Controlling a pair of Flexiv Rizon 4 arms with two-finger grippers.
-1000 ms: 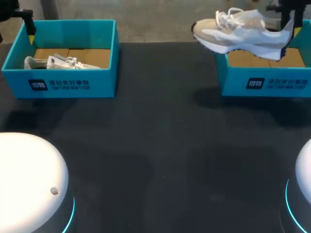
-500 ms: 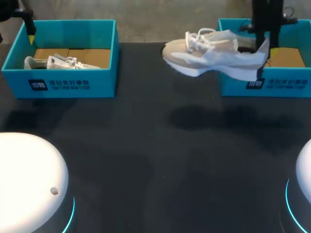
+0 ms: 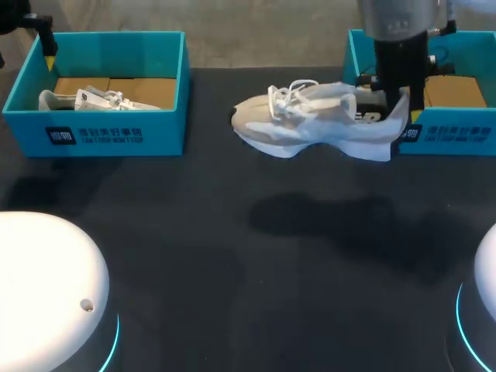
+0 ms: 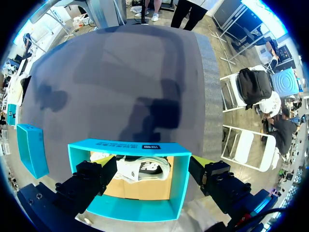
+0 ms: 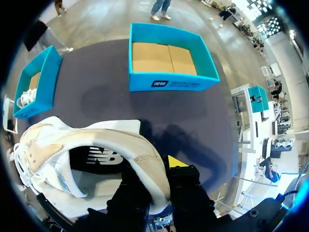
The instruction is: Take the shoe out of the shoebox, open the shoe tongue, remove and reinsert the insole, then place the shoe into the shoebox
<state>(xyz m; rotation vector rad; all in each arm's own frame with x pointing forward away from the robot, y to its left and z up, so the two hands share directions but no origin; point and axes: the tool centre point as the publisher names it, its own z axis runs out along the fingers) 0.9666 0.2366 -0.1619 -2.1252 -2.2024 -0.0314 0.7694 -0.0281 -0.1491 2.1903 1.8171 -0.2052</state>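
A white and beige sneaker [image 3: 310,120] hangs in the air over the dark table, toe pointing left, just left of the right teal shoebox [image 3: 457,136]. My right gripper [image 3: 404,101] is shut on its heel; in the right wrist view the heel collar [image 5: 145,166] sits pinched between the fingers of the gripper [image 5: 154,186]. That shoebox [image 5: 169,83] shows only its cardboard floor. My left gripper [image 3: 48,43] is above the back left corner of the left teal shoebox [image 3: 116,136]. In the left wrist view it [image 4: 152,166] stands wide open above a second sneaker [image 4: 142,170] lying in that box.
The second sneaker [image 3: 85,99] lies in the left box, whose front wall [image 4: 130,146] faces the table's middle. White rounded arm bases [image 3: 46,294] [image 3: 484,310] fill the near corners. Dark tabletop [image 3: 232,256] stretches between the boxes.
My right arm has carried the sneaker from above the right shoebox leftward, out over the table. The left arm has stayed put.
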